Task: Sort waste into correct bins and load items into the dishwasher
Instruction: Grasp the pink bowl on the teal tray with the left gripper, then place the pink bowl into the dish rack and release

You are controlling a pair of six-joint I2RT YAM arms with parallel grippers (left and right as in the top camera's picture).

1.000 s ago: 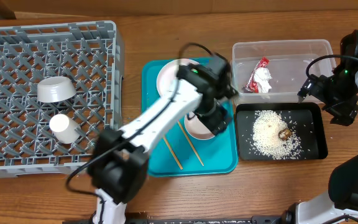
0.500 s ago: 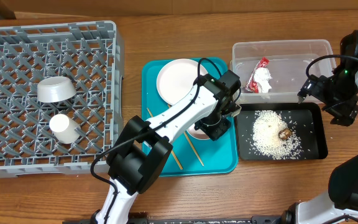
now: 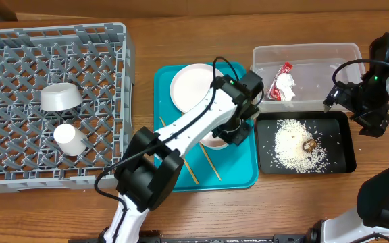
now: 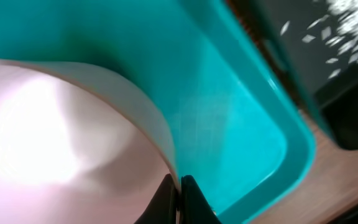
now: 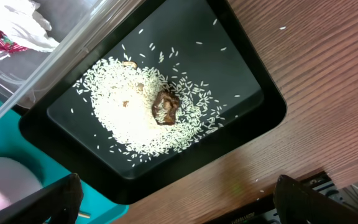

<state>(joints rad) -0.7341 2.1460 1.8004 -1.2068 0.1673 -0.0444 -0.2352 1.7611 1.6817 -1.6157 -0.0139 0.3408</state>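
Observation:
My left gripper [image 3: 232, 132] is shut on the rim of the small dish [image 3: 213, 141], which sits on the teal tray [image 3: 242, 173]. In the left wrist view the two black fingertips [image 4: 189, 190] pinch the dish [image 4: 55, 137] wall at its right edge. A large white plate [image 3: 190, 88] lies behind it and two chopsticks [image 3: 188, 166] in front. The grey rack [image 3: 19, 61] holds a bowl [image 3: 61, 98] and a cup [image 3: 69, 139]. My right gripper [image 5: 179, 200] hangs open above the black tray [image 5: 253, 93] of rice [image 5: 135, 118] and a brown scrap [image 5: 166, 106].
The clear tub [image 3: 316, 54] behind the black tray [image 3: 343, 162] holds the red-and-white wrapper [image 3: 282, 85]. The left arm stretches diagonally over the teal tray's front half. Bare wooden table lies in front of the trays and the rack.
The left gripper came down at the small dish's right side and its jaws closed on the rim. The right arm has not moved.

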